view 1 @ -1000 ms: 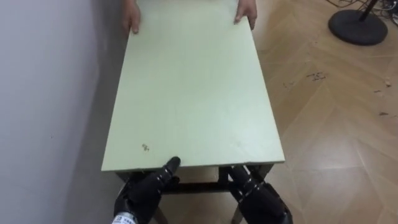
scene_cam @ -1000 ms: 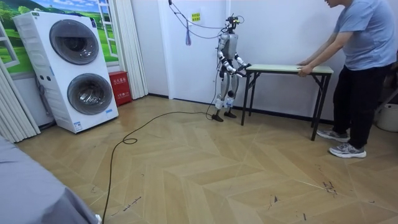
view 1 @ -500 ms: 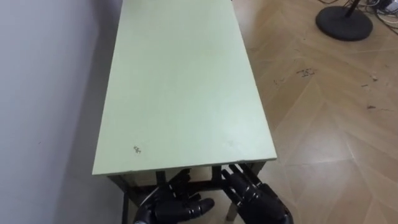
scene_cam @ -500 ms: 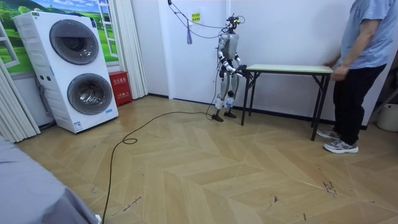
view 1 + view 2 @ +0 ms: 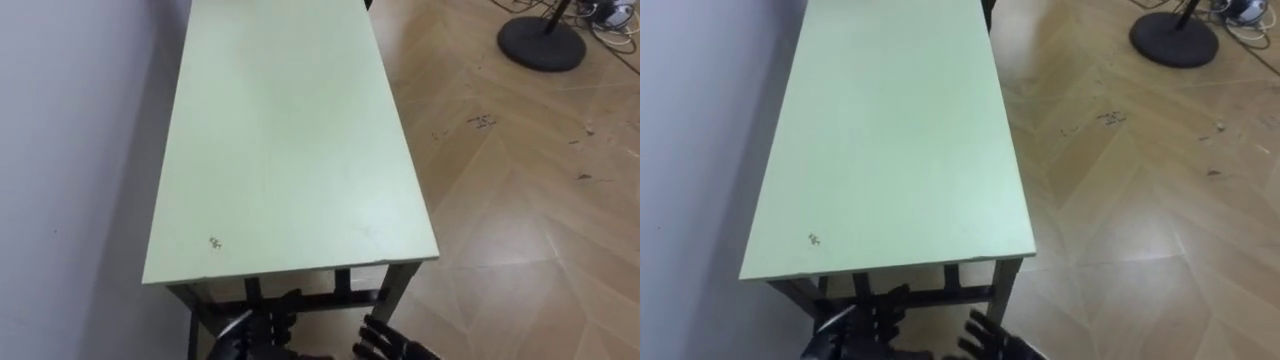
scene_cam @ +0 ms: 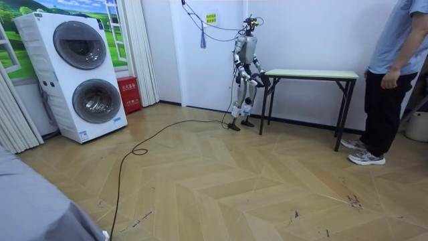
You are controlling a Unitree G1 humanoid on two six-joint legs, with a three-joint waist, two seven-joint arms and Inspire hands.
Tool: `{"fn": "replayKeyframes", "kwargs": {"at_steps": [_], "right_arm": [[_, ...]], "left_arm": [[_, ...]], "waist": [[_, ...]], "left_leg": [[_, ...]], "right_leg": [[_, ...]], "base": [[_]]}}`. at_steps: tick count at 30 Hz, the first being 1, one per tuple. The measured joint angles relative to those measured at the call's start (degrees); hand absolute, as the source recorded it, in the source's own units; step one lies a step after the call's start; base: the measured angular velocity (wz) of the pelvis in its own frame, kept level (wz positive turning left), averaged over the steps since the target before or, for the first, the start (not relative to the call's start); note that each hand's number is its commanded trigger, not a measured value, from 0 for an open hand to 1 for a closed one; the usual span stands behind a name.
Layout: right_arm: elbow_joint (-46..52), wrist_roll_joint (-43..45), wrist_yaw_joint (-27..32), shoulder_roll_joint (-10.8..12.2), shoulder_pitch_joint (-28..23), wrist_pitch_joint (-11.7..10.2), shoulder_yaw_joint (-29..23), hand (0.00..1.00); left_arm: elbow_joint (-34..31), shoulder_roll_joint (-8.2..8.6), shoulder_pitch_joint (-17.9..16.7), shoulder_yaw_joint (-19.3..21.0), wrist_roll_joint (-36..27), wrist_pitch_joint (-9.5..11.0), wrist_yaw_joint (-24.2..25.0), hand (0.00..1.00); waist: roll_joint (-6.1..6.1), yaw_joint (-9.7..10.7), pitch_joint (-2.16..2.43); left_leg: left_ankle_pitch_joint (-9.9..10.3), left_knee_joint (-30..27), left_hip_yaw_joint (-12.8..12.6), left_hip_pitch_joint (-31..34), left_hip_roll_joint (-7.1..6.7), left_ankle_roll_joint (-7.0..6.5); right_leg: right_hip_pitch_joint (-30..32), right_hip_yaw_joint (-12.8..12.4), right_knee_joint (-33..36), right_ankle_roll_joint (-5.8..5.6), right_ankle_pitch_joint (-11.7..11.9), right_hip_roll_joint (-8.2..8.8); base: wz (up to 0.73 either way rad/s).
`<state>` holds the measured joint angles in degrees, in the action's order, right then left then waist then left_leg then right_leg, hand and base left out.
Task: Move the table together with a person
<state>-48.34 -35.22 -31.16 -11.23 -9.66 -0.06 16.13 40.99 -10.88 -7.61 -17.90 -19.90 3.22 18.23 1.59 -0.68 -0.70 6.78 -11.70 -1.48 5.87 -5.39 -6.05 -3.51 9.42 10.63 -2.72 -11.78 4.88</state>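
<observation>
Stands at the short end of the pale green table, set on its dark legs on the wood floor, one long side close along the white wall on the robot's left. Holds the left hand low beneath the near edge, fingers loose and spread, gripping nothing, off the tabletop. Holds the right hand just beside it, below the near right leg, fingers fanned wide, likewise empty. In the room view, by the far end, a person upright, hands off the table. Past the far right corner, a round black stand base on the floor. At the room view's left, two stacked white washing machines, well apart from the table
</observation>
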Motion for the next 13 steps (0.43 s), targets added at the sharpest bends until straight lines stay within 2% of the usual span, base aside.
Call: {"fn": "replayKeyframes", "kwargs": {"at_steps": [1,3,8,10,13], "right_arm": [[-1.95,0.55,1.03,0.20,0.22,-0.27,-0.09,0.00],[-4.19,1.94,2.85,0.51,0.47,-1.39,-0.75,0.00],[-12.36,4.00,9.24,1.07,0.77,-3.05,-4.04,0.00],[-14.93,4.68,11.32,1.48,0.51,-3.61,-4.67,0.00],[-17.31,6.35,13.26,2.16,0.09,-3.68,-6.36,0.00]], "left_arm": [[2.75,0.19,-0.01,0.63,1.14,0.35,-1.50,0.00],[6.76,0.81,-0.03,2.66,2.18,0.88,-4.34,0.00],[16.74,2.00,-0.13,9.46,5.70,3.87,-11.96,0.00],[18.04,2.51,-1.26,11.94,7.21,4.05,-14.55,0.00],[18.75,4.21,-2.57,15.59,8.47,4.20,-18.47,0.00]], "waist": [[0.09,-0.17,-0.17],[0.24,-0.44,-0.23],[0.20,-1.34,-0.12],[0.16,-1.34,-0.11],[0.17,-1.35,-0.01]], "left_leg": [[0.03,0.10,-0.14,-0.45,0.02,0.04],[0.09,0.14,-0.30,-0.53,0.08,0.11],[0.08,0.17,-0.26,-0.65,0.08,0.11],[0.08,0.29,-0.27,-0.64,0.07,0.12],[0.07,0.47,-0.27,-0.64,0.06,0.13]], "right_leg": [[-0.44,0.01,-0.11,0.00,0.00,0.00],[-0.44,0.03,-0.21,0.02,0.02,-0.03],[-0.57,0.10,-0.27,0.06,0.05,-0.03],[-0.56,0.09,-0.37,0.06,0.06,-0.02],[-0.59,0.08,-0.76,0.09,0.11,-0.02]], "base": [[-0.08],[-0.07],[0.00],[0.00],[0.00]]}}
